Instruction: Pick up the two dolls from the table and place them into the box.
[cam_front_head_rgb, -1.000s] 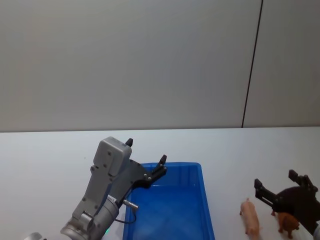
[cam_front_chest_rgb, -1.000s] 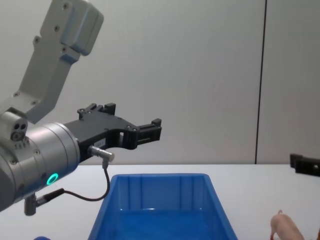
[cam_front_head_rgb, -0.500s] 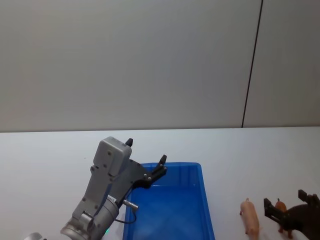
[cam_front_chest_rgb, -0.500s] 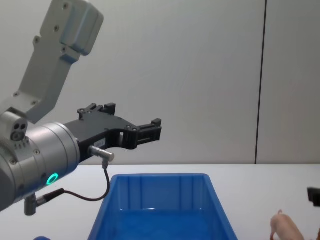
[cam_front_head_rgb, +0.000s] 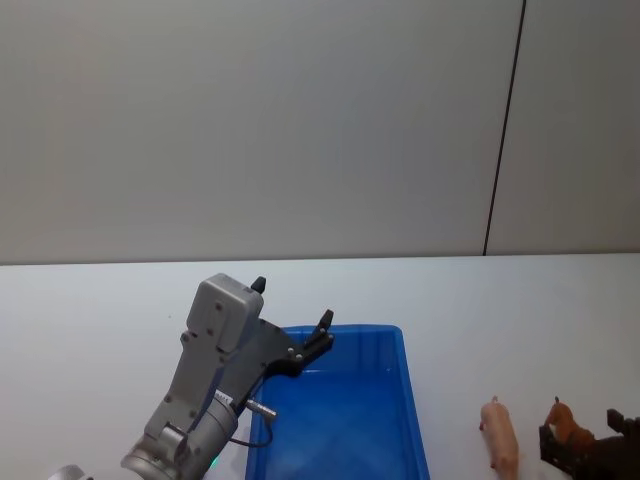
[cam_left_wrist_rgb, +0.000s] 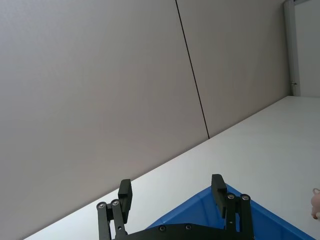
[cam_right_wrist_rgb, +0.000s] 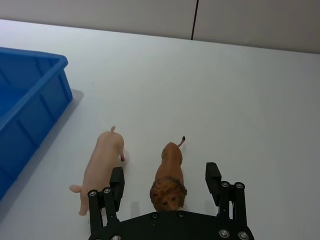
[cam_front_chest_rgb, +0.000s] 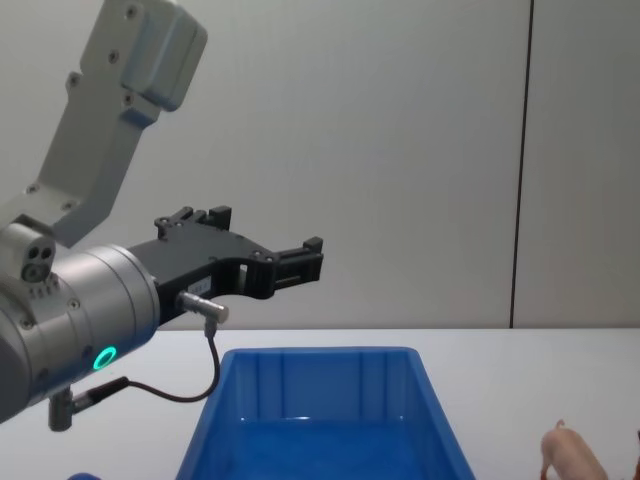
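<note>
So the right gripper (cam_right_wrist_rgb: 165, 171) sits low at the near right of the table (cam_right_wrist_rgb: 260, 90). Its jaws are spread wide with nothing pinched, and the reddish-brown doll (cam_right_wrist_rgb: 170, 157) is right in the gap between them. It looks lion-ish, standing upright, head toward the wrist and tail pointing away. My read is that this is a lined-up grasp. The jaws straddle the body across its narrow width, so closing would squeeze the flanks rather than head and tail.

The pink pig doll (cam_right_wrist_rgb: 102, 165) stands just to the left, near but apart, between the brown one and the box (cam_right_wrist_rgb: 35, 56). That's the tricky bit: one jaw sits in the slim gap between the two dolls, close to the pig's hind leg. I can't tell if it's touching. The pig looks light, so I'd guess a nudge there could tip or slide it.

The box is left of both dolls, around the middle of the table, open on top. What I can see of the inside is bare, so neither doll is in. I'd call the task barely started.

The left gripper (cam_front_head_rgb: 292, 302) hovers up over the far left part of the box, jaws open and empty. I guess it's held high just to keep clear, since both dolls are on the right arm's side. For the drop, I'd stick to the right half of the box.
</note>
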